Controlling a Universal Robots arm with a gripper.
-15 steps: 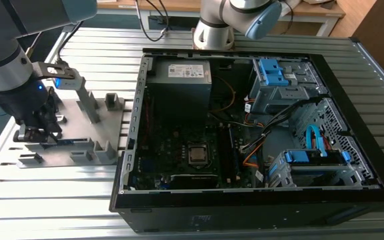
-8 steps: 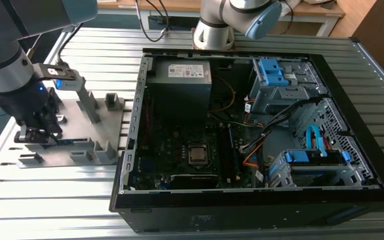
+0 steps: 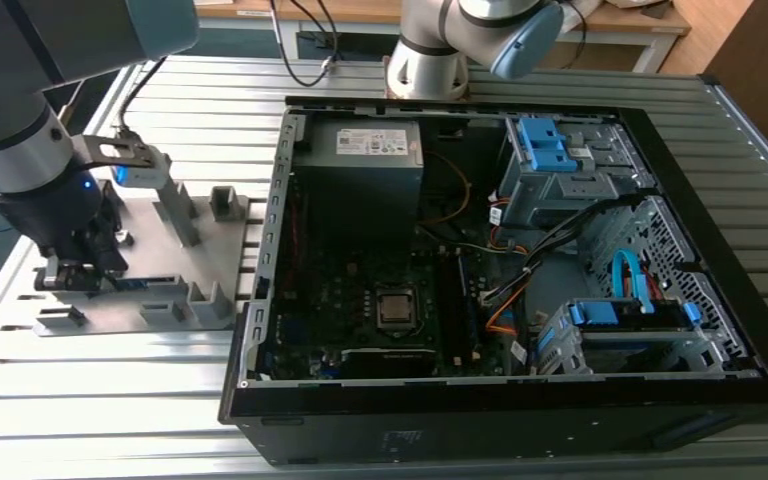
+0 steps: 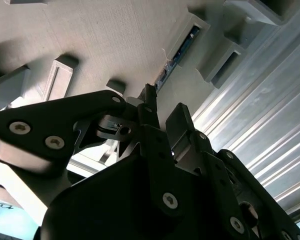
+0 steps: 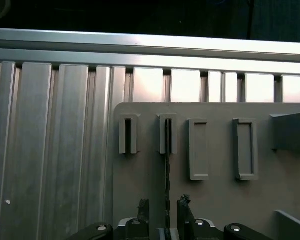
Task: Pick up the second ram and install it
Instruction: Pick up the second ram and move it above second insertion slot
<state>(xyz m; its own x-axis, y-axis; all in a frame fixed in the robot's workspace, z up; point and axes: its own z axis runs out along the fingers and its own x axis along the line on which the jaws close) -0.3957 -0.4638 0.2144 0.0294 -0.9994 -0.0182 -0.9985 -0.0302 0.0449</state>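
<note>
In the first wrist view the ram [image 5: 166,165] stands edge-on in a slot of the grey fixture [image 5: 220,200], a thin dark line whose near end the gripper [image 5: 162,204] hides, its fingers [image 5: 143,206] spread either side, with small gaps.

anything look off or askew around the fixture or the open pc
Nothing stands out. The second ram stands on edge in its slot of the grey fixture, straight, with the gripper open astride it. The computer case lies open with its cables inside.
</note>
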